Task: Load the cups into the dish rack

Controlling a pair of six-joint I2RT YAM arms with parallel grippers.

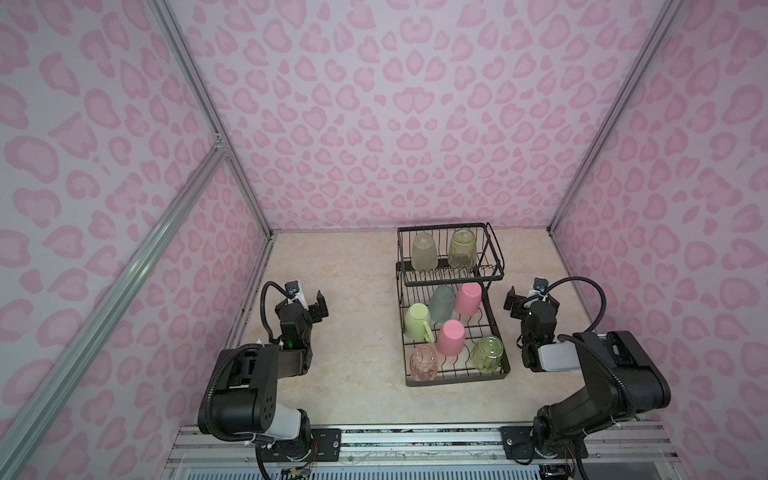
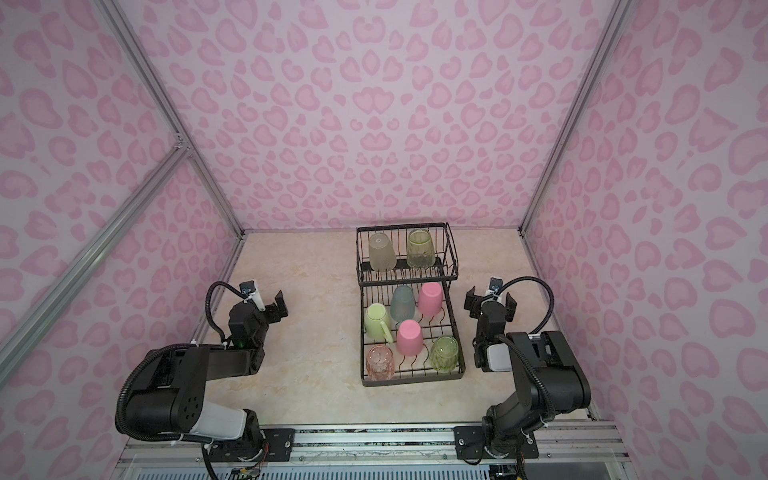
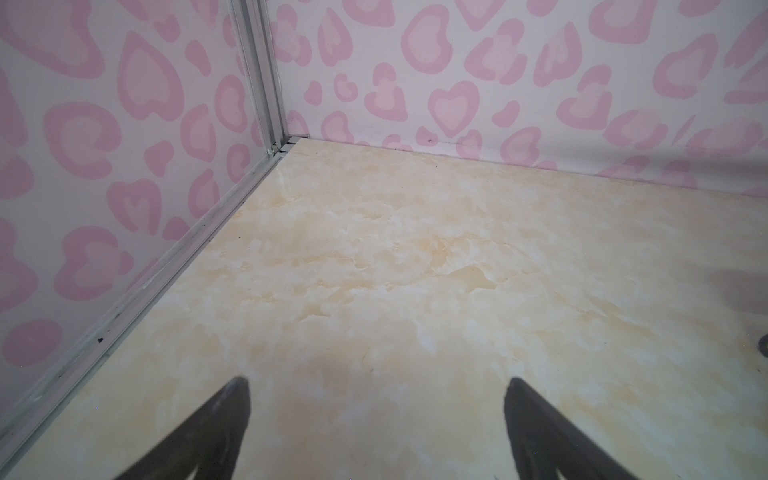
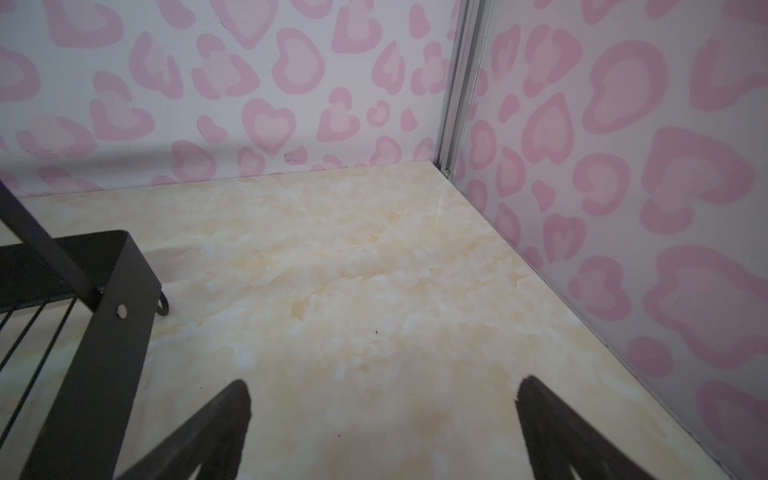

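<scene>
Eight cups (image 1: 451, 337) stand in the dish rack (image 1: 457, 379): six in the near lower tray, two in the far raised basket. The left gripper (image 3: 376, 386) and right gripper (image 4: 384, 388) hang spread and empty on either side. The clear pink glass (image 1: 423, 363) looks slick and breakable, best pinched across its wall; the pale-green mug (image 1: 417, 321) seems light and offers its handle

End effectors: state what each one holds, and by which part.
Nothing is held. The left end effector and the right end effector both stand open and empty above the table.
</scene>
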